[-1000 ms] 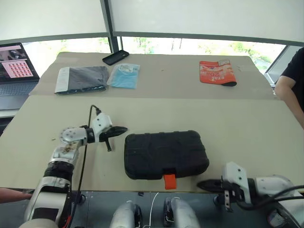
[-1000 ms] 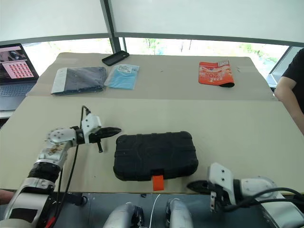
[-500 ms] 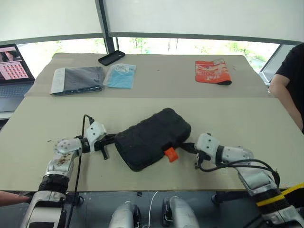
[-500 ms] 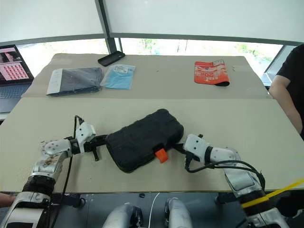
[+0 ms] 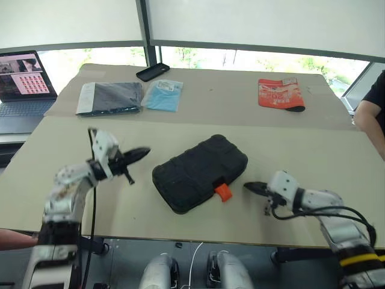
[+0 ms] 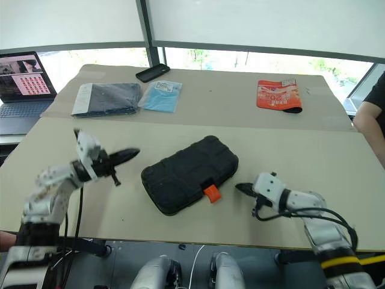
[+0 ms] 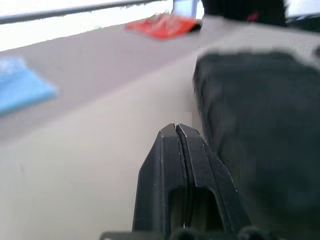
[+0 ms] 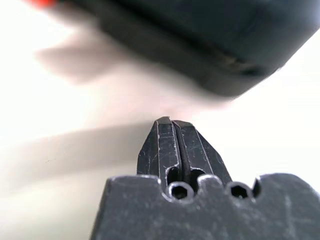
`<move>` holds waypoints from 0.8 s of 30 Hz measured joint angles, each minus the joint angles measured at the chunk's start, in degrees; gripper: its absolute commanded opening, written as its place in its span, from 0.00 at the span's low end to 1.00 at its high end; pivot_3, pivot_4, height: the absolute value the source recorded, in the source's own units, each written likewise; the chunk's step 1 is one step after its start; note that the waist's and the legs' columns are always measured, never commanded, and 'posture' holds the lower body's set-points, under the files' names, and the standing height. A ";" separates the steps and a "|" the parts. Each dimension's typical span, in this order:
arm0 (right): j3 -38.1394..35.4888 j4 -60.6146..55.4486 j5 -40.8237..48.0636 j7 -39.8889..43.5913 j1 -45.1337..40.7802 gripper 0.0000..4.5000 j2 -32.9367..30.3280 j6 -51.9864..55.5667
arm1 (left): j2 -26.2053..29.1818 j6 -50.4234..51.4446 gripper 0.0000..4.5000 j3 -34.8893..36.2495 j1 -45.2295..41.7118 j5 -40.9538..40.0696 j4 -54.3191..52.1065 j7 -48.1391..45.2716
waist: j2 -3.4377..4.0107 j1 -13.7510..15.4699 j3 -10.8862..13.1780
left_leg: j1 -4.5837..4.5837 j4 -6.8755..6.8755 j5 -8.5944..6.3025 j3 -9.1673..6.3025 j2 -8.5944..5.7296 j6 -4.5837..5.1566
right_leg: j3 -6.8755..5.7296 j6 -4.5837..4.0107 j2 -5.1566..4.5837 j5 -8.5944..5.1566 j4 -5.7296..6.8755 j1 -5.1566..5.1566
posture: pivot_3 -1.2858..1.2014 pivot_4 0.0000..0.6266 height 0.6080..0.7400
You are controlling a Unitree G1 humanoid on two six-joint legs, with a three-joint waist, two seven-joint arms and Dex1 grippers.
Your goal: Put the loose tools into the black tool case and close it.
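Black tool case (image 5: 200, 173) lies shut and skewed on the near tan table (image 5: 180, 138), its long axis running from 8 to 2 o'clock, its small orange latch (image 5: 223, 192) on the edge facing 5 o'clock. No loose tools can be seen on the table. Left gripper (image 5: 143, 152) hangs above the table at about 9 o'clock from the case, well apart from it, fingers pressed together and holding nothing; the left wrist view confirms the closed tips. Right gripper (image 5: 248, 186) sits low at about 4 o'clock from the case, just beside the latch but apart from it, its fingers likewise pressed together and empty. On the far table lie a grey packet (image 5: 110, 97), a blue packet (image 5: 162, 95), a red pouch (image 5: 279, 93) and a flat black slab (image 5: 152, 72).
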 measured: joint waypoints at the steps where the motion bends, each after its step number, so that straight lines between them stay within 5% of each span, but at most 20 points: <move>1: -1.10 -1.97 0.76 0.07 2.46 0.00 -0.49 0.85 | -0.44 0.94 0.01 -2.02 -2.28 0.05 -0.51 -1.27 | 0.03 -0.04 -0.02 | 0.02 0.00 -0.06 0.05 -0.03 0.10 | 0.05 0.03 -0.02 0.00 -0.01 0.04 | 0.52 0.24 1.00; 9: -3.61 -13.12 4.83 -0.84 10.41 0.00 0.49 7.38 | -9.45 4.24 0.01 -18.66 -7.63 8.67 3.32 -2.50 | 0.00 -1.14 -0.01 | 0.10 0.00 -0.15 0.03 -0.07 0.26 | 0.21 0.15 0.13 0.01 0.03 0.00 | 0.52 0.24 1.00; 24: 0.80 -15.64 4.88 1.58 5.31 0.00 2.52 9.35 | -9.83 11.40 0.01 -24.25 -4.09 14.87 -5.53 1.26 | 0.52 -0.75 -1.15 | 1.03 -0.23 -0.44 -0.13 -0.02 0.63 | 0.15 0.00 0.02 -0.16 -0.26 0.96 | 0.52 0.24 1.00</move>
